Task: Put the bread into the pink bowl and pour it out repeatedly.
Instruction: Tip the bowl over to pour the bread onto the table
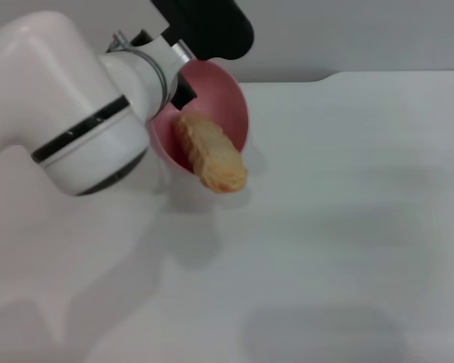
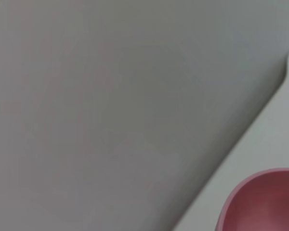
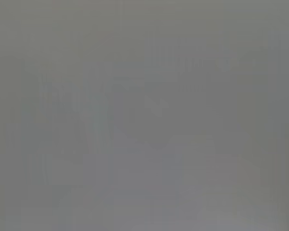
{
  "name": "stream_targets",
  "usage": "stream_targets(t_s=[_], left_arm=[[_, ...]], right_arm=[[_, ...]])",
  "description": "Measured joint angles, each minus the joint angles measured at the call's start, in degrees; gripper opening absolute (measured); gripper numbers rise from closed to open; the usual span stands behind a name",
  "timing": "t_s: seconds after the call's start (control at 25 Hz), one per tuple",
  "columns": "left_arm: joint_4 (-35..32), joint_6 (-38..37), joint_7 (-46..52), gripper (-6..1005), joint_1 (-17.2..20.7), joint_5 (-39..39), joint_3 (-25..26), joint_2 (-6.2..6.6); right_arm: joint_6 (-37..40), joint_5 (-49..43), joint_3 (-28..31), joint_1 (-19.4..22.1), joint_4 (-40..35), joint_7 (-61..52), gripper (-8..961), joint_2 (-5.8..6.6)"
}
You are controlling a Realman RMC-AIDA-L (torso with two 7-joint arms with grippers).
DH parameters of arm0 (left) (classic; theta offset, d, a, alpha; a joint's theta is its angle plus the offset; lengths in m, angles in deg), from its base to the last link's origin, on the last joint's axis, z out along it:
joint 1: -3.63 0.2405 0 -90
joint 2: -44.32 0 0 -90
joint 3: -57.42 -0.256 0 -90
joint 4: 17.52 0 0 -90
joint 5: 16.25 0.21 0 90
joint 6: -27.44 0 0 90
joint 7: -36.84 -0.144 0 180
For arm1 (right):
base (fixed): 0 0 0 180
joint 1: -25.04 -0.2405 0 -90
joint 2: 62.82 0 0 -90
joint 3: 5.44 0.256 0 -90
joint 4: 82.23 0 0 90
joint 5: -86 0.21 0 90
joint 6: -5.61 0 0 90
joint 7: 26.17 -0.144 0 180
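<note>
The pink bowl point(image 1: 225, 94) is lifted off the white table point(image 1: 340, 227) at the back left and tipped steeply, its mouth facing right and down. The bread point(image 1: 212, 155), orange-brown with pale ridges, lies across the bowl's lower rim with one end hanging out over the table. My left gripper point(image 1: 183, 89) is shut on the bowl's upper left rim, and the bulky white left arm point(image 1: 68, 113) hides the bowl's left side. In the left wrist view only a curved part of the pink bowl point(image 2: 265, 202) shows. My right gripper is out of view.
The table's far edge point(image 1: 363, 74) runs behind the bowl, with a grey wall beyond it. Bare white tabletop lies below and to the right of the bowl. The right wrist view shows only plain grey.
</note>
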Motion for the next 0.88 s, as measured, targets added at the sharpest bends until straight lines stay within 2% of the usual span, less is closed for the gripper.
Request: stream_targets(t_s=[0.08, 0.16, 0.2, 0.24, 0.44, 0.88], left_arm=[[-1.5, 0.7, -0.5, 42, 0.1, 3.2, -1.4, -0.01], [-1.5, 0.7, -0.5, 42, 0.1, 3.2, -1.4, -0.01], [-1.9, 0.8, -0.6, 42, 0.3, 4.9, -2.3, 0.0], [-2.1, 1.2, -0.4, 42, 0.6, 10.2, -5.2, -0.11], [-1.6, 1.2, 0.0, 42, 0.5, 15.8, -9.1, -0.14], [-0.9, 0.4, -0.1, 43, 0.6, 17.1, -12.5, -0.21]], right_arm=[[-2.5, 0.6, 1.3, 0.0, 0.1, 0.0, 681, 0.05], [-2.9, 0.2, 1.5, 0.0, 0.4, 0.7, 683, 0.06], [-2.7, -0.6, 1.3, 0.0, 0.5, 1.1, 683, 0.04], [-2.6, -1.4, 1.2, 0.0, 0.7, 1.3, 684, 0.0], [-1.9, -4.5, 0.8, -0.7, 1.9, 1.5, 687, 0.08], [-1.9, -11.6, -2.0, -1.4, 1.2, 2.1, 694, 0.2]])
